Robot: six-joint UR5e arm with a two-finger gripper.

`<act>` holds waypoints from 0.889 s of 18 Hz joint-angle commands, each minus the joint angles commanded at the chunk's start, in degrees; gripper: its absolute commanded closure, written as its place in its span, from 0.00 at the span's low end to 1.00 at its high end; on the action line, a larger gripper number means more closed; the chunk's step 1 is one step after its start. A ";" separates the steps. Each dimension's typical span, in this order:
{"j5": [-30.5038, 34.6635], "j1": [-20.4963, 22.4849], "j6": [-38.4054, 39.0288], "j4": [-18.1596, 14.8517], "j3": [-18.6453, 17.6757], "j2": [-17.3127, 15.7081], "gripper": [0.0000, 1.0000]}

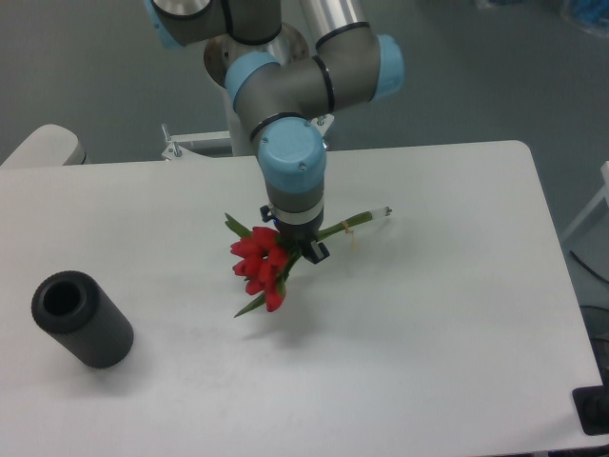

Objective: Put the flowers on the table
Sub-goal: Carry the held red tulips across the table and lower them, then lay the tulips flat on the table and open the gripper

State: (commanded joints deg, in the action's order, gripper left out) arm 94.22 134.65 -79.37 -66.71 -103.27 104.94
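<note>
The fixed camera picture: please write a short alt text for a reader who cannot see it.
A robot arm's gripper holds a bunch of red flowers by the stems above the middle of a white table, blooms pointing left and stems sticking out to the right. A dark grey cylinder stands near the table's left edge, far from the flowers.

flowers (260, 269) mid-worktop (457, 333), under tool (293, 246) | stems toward right rear | cylinder (81, 319) on worktop, front left, well apart from flowers
</note>
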 joint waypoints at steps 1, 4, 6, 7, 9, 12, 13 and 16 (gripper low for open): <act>0.00 0.00 0.00 0.09 0.00 0.17 0.70; 0.00 -0.09 -0.09 0.09 0.35 1.32 0.37; -0.09 -0.09 0.09 0.17 0.44 1.32 0.00; -0.09 -0.09 0.35 0.44 0.44 1.32 0.00; 0.09 -0.09 0.44 1.66 0.70 1.32 0.00; 0.18 0.17 -0.09 2.37 2.10 1.32 0.00; 0.09 0.26 -0.09 2.37 3.07 1.49 0.00; 0.09 0.61 -0.61 2.20 6.67 3.24 0.00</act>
State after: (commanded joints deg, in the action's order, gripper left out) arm 94.31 135.26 -79.98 -64.51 -96.61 108.19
